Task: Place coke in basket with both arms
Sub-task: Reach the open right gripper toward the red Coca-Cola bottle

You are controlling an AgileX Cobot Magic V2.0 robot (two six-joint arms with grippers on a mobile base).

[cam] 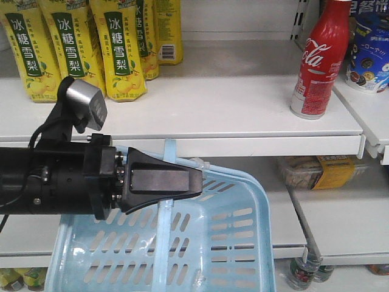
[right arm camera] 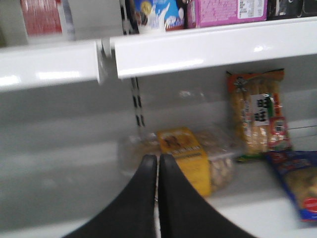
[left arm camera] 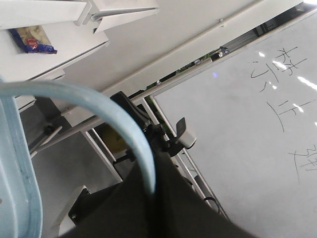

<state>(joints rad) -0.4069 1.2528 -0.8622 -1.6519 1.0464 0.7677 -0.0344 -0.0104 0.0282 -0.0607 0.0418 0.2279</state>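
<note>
The coke (cam: 316, 61), a red bottle with white script, stands upright near the right end of the upper white shelf (cam: 243, 115). Its red base shows blurred in the right wrist view (right arm camera: 42, 17), above and left of my right gripper (right arm camera: 158, 159), which is shut on nothing in front of the lower shelf. The light blue basket (cam: 258, 207) hangs low in the front view. My left gripper (cam: 182, 180) is shut on its flat swing handle (cam: 163, 243). In the left wrist view the handle (left arm camera: 99, 101) curves down into my left gripper (left arm camera: 151, 191). The right arm is out of the front view.
Yellow pear-drink cartons (cam: 121, 48) stand at the shelf's left and a blue snack cup (cam: 368, 58) right of the coke. A yellow-labelled bread pack (right arm camera: 185, 156) and snack bags (right arm camera: 257, 114) lie on the lower shelf. Dark bottles (cam: 304, 271) sit below.
</note>
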